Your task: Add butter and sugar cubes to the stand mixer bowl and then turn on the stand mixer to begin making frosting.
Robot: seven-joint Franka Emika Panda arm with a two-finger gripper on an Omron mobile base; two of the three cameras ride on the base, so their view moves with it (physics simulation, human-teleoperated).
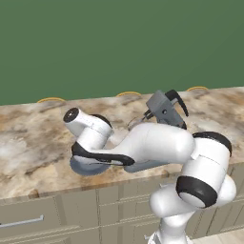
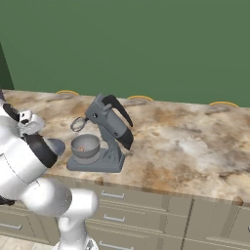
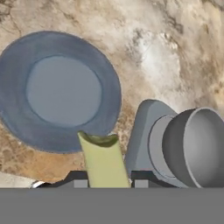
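Note:
A pale yellow stick of butter [image 3: 104, 159] stands up between my fingertips, and my gripper [image 3: 107, 179] is shut on it. It hangs over the near rim of the flat blue-grey plate [image 3: 17, 109], which is bare. Right beside it is the silvery stand mixer bowl [image 3: 197, 144] on the mixer's grey base [image 3: 142, 131]. From the right base camera, the stand mixer [image 2: 110, 122] has its head tilted back, with the whisk raised above the bowl [image 2: 85, 145]. Something small and brownish lies in the bowl. The plate [image 2: 56, 145] sits left of the mixer.
The marble counter [image 2: 195, 141] stretches wide to the mixer's right. Its front edge [image 2: 146, 188] runs above grey drawers. A green wall stands behind. My arm hangs over the counter in front of the mixer head [image 1: 164, 109] and over the plate [image 1: 86, 167].

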